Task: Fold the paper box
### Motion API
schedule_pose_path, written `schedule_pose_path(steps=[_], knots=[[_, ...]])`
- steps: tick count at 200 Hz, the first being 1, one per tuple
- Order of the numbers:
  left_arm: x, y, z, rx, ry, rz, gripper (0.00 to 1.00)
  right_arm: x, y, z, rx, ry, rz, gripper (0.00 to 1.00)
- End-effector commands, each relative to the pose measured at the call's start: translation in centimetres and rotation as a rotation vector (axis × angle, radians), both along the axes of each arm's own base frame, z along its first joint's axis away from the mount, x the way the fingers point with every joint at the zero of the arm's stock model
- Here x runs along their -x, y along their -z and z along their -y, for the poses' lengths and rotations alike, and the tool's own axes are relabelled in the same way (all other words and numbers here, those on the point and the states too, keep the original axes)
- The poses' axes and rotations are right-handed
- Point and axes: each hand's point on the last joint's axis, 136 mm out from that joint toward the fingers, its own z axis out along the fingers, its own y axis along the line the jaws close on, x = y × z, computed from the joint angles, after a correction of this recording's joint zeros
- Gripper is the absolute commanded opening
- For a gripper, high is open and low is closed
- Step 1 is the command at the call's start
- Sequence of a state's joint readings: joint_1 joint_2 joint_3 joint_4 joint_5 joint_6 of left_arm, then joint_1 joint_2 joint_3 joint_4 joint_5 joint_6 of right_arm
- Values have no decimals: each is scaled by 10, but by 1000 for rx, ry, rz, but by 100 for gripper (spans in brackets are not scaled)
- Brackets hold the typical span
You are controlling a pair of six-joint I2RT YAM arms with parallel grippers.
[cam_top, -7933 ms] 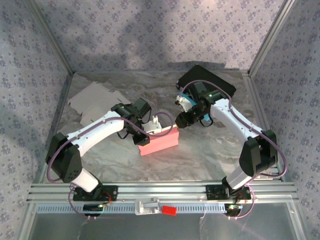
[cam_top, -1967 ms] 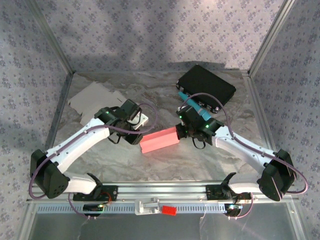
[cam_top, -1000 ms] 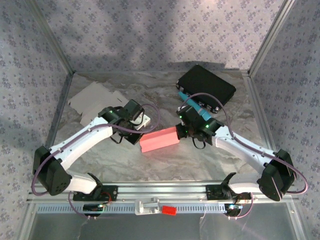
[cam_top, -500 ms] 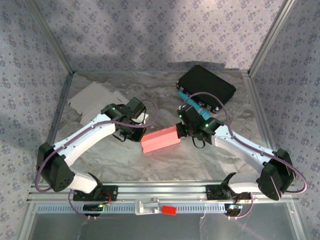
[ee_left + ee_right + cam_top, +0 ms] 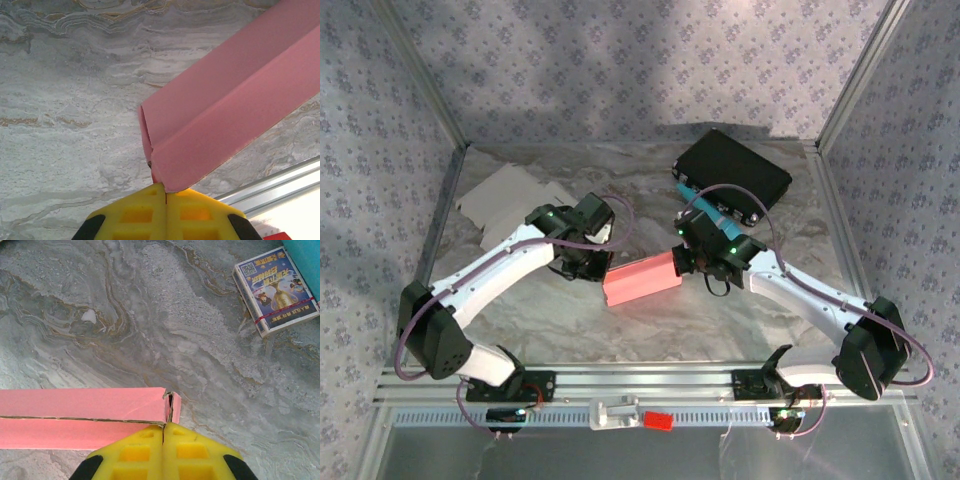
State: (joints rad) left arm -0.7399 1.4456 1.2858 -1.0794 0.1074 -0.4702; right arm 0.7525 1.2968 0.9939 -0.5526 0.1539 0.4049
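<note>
- Pink paper box [image 5: 640,279] lies mid-worktop [image 5: 650,335], its long axis running left to right — right end slightly farther.
- Left end effector [image 5: 165,192] meets its left end, pads pressed together.
- Right end effector [image 5: 164,427] does likewise at the right end — whether either nips paper, I cannot tell.

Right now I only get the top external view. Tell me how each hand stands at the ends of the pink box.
Observer: In the left wrist view, the left hand is shut, its tips touching a corner of the pink box.
Operator: Now report the right hand.
Observer: In the right wrist view, the right hand is shut too, at the box's other end, where the end flap stands slightly ajar.
Operator: Check what lies beyond that end.
Observer: A printed card pack with a red band lies on the marble table, apart from the box.
</note>
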Motion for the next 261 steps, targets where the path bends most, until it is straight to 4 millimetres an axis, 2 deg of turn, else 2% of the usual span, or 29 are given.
schedule_pose_path(steps=[1,60,132,205,261], knots=[[-10,-12,15,83,-42,41,2,6,3,-7,-10,-13,-46,0],[-18,-14,20,114,-127,37,2,7,5,-8,-21,-2,-56,0],[-22,-14,20,143,-217,-53,1,8,4,-10,-31,1,-60,0],[-23,-18,20,160,-217,-102,0,9,4,-12,-36,5,-72,0],[-20,-6,16,169,-169,-62,0,9,5,-11,-38,7,-67,0]])
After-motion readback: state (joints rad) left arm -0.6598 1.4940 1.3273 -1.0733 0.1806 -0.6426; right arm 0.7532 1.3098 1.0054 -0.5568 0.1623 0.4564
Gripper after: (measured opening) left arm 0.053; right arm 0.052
